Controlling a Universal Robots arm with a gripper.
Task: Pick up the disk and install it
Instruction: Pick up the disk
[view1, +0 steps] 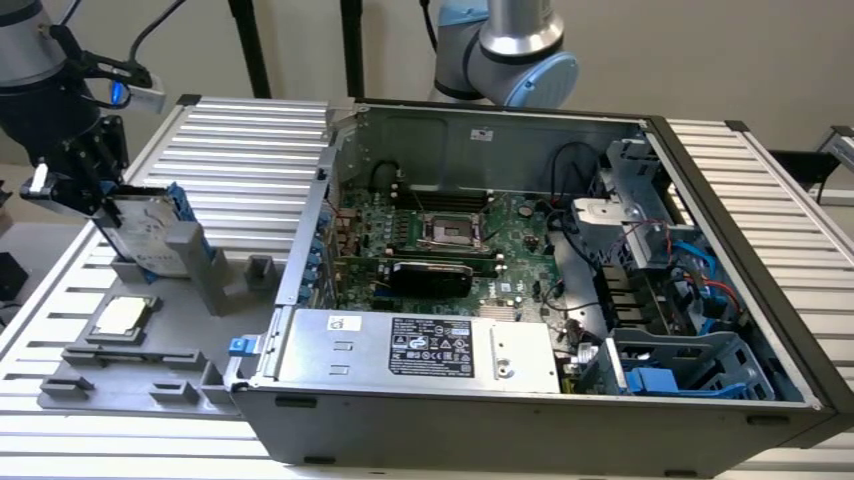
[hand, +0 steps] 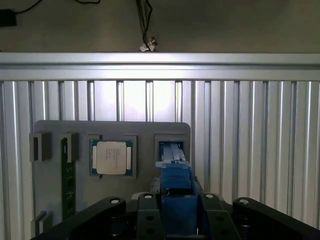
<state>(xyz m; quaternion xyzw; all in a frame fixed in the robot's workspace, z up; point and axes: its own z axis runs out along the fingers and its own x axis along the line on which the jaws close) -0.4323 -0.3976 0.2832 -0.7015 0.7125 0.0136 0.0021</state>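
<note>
The disk (view1: 142, 236), silver-grey with a white label and blue side rails, stands on edge over the upright slot of the grey fixture (view1: 134, 362) at the exterior view's left. My gripper (view1: 118, 203) comes down on its top edge and is shut on it. In the wrist view my gripper (hand: 176, 212) has the disk's blue rail (hand: 175, 182) clamped between the black fingers (hand: 145, 215). The disk's lower end reaches down to the fixture's slot (hand: 170, 148). I cannot tell whether it still sits in the slot.
An open computer case (view1: 747, 230) fills the exterior view's right, with motherboard (view1: 441, 235), silver power supply box (view1: 414, 345) and blue drive cage (view1: 667, 372). A small square chip (view1: 118, 318) lies on the fixture beside the disk. Ribbed aluminium table (view1: 240, 140) lies all around.
</note>
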